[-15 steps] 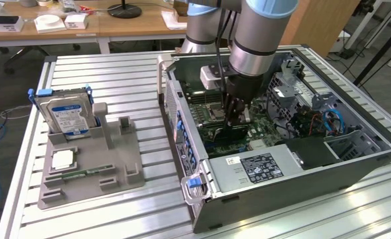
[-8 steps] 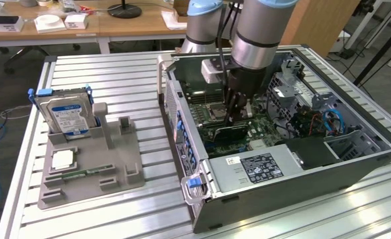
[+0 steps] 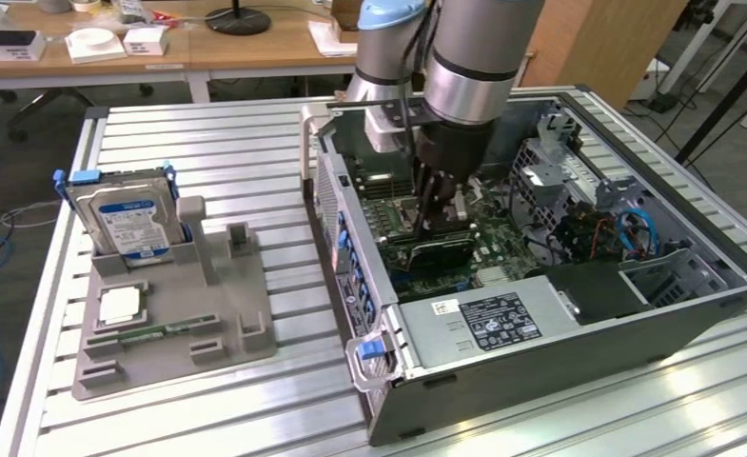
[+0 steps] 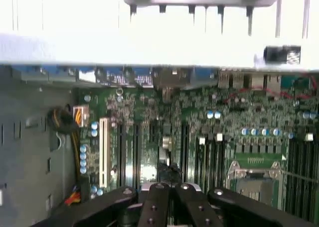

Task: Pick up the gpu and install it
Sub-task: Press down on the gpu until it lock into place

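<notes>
- The arm [image 3: 456,57] was seen reaching down from above into the open computer case [image 3: 539,286], which lay on its side on a slatted metal table [image 3: 221,143].
- The gripper [image 3: 434,227] was positioned low over the green motherboard [image 3: 501,252], and its fingers [image 4: 172,202] were seen pressed together.
- The gpu [image 3: 443,249], a dark flat card, was seen directly under the fingertips, standing among the expansion slots of the motherboard; whether it was fully seated could not be told.
- In the wrist view, the closed black fingers were seen above the row of slots [image 4: 149,152], with a white slot [image 4: 104,150] to one side and the processor socket [image 4: 254,174] to the other.
- Whether the card was pinched between the fingers or merely touched by them could not be told.
- A grey parts holder [image 3: 170,324] was seen on the table at the exterior view's left, well apart from the case.
- A silver hard drive [image 3: 126,219] with a blue-white label was stood upright in that holder.
- A narrow green memory stick [image 3: 157,331] was laid flat on the holder, near a square white-topped chip [image 3: 119,307].
- A labelled grey power supply [image 3: 487,324] was seen at the near end of the case.
</notes>
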